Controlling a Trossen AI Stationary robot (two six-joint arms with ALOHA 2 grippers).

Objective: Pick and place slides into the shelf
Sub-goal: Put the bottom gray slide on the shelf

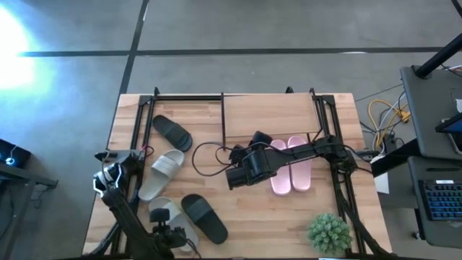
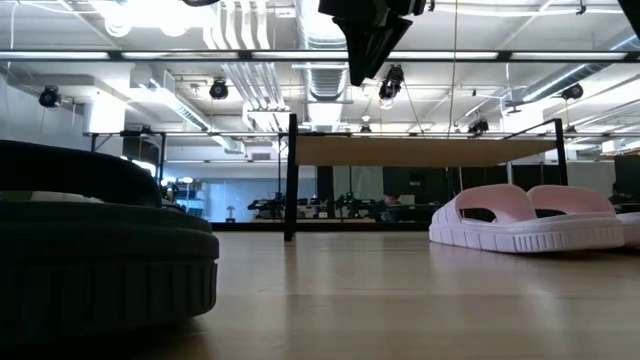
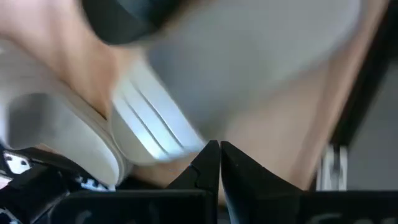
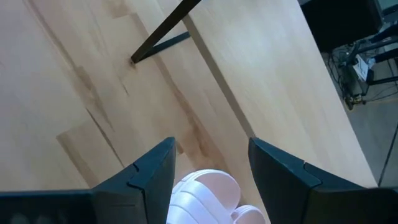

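Observation:
The shelf [image 1: 271, 112] stands at the table's far side. Its light board [image 2: 420, 150] rests on a thin black frame. The pink pair of slides [image 1: 290, 165] lies flat on the table in front of it. My right gripper [image 4: 211, 146] hangs open above the table just left of the pink slides, pointing slantwise down toward the shelf. A black slide [image 1: 172, 132] and a pale grey slide [image 1: 162, 173] lie at the left. A second grey slide [image 1: 172, 215] and a second black slide [image 1: 204, 217] lie near the front edge. My left gripper [image 3: 219, 149] is shut, above the near grey slide [image 3: 155, 127], and touches nothing.
A small green plant [image 1: 329, 232] stands at the table's near right corner. A black cable [image 1: 206, 155] loops over the tabletop between the grey slide and my right arm. The near black slide [image 2: 95, 250] fills the low view's left side.

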